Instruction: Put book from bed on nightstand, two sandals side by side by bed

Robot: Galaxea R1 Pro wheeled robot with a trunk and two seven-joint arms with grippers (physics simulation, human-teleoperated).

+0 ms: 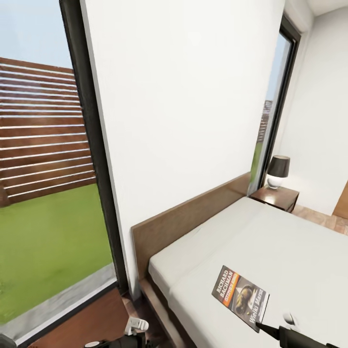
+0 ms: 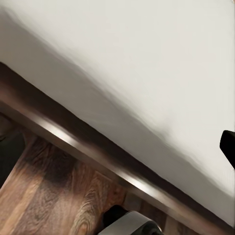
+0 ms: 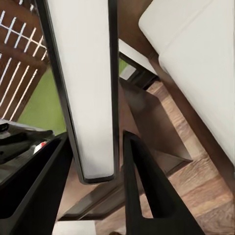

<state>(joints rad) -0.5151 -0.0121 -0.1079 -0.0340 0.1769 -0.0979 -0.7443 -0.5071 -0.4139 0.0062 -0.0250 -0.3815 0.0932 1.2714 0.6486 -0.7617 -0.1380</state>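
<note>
We hold the book between the fingers of our right gripper (image 3: 93,196), up off the bed (image 1: 290,241); we cannot tell about our left jaws.

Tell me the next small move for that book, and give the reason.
Probably carry the held book to the nightstand. The book is up in the air, the right gripper grips it, and the gripper's fingers are closed on it. The nightstand with its lamp waits beyond the bed's far side.

A slatted wooden fence (image 1: 43,130) and green lawn (image 1: 48,241) show beyond the dark-framed window (image 1: 92,145).
</note>
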